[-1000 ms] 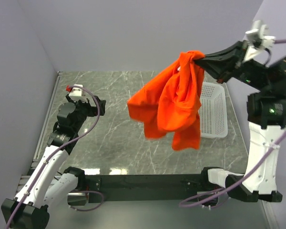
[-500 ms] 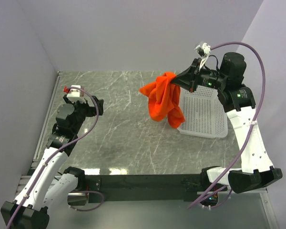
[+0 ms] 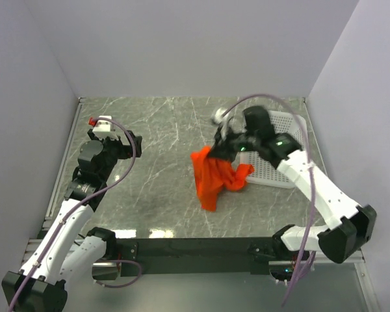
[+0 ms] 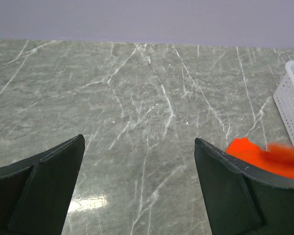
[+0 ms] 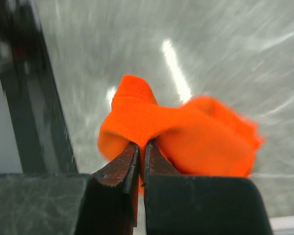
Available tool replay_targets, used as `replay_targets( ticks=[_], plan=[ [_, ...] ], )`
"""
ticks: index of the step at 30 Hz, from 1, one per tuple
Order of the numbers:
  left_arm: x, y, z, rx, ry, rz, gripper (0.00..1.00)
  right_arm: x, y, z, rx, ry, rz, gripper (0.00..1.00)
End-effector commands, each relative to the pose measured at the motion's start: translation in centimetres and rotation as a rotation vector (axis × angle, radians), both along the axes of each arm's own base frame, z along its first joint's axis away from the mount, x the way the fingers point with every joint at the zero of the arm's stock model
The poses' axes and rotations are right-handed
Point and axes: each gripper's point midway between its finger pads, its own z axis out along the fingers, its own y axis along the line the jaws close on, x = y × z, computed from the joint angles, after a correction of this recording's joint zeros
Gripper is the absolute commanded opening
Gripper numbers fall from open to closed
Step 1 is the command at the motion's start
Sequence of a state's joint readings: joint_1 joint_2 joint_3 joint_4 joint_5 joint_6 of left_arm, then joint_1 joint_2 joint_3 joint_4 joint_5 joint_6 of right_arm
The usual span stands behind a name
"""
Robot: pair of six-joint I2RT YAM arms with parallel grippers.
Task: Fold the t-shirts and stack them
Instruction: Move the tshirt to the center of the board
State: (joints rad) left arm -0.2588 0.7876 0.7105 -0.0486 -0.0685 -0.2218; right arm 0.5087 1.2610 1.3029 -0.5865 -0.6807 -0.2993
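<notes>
A bright orange-red t-shirt (image 3: 214, 175) hangs bunched from my right gripper (image 3: 214, 151) over the middle of the marble table, its lower end near or on the tabletop. In the right wrist view the fingers (image 5: 122, 166) are shut on a fold of the t-shirt (image 5: 186, 132). My left gripper (image 3: 134, 144) is at the left side of the table, well away from the cloth, open with nothing between its fingers (image 4: 235, 186). An edge of the t-shirt (image 4: 264, 159) shows at the right of the left wrist view.
A white mesh basket (image 3: 287, 162) stands at the right of the table, partly behind my right arm; its corner (image 4: 293, 103) shows in the left wrist view. Grey walls close in the table at the back and sides. A black rail (image 3: 195, 247) runs along the near edge.
My right arm has swung down and to the left from high over the basket, carrying the t-shirt to the table's middle. The left arm has not moved.
</notes>
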Motion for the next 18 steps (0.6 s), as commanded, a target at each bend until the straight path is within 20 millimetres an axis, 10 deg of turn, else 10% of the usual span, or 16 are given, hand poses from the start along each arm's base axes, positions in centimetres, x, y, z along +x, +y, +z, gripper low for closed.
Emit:
replay_targets(
  ticks=[1, 4, 8, 11, 18],
  plan=[
    [0.2, -0.2, 0.7, 0.009, -0.028, -0.016, 0.99, -0.5, 0.6, -3.9, -0.139, -0.055, 0.034, 0.0],
    [0.2, -0.3, 0.7, 0.009, -0.03, -0.019, 0.99, 0.2, 1.6, -3.2, -0.162, -0.058, 0.044, 0.02],
    [0.2, -0.3, 0.7, 0.008, -0.031, -0.022, 0.99, 3.9, 4.0, 7.2, -0.043, -0.218, -0.044, 0.04],
    [0.3, -0.2, 0.4, 0.012, -0.024, -0.013, 0.99, 4.5, 4.6, 11.2, -0.005, -0.268, -0.041, 0.08],
    [0.4, -0.3, 0.4, 0.015, -0.022, -0.018, 0.99, -0.7, 6.0, 3.1, -0.103, -0.144, 0.176, 0.13]
  ],
)
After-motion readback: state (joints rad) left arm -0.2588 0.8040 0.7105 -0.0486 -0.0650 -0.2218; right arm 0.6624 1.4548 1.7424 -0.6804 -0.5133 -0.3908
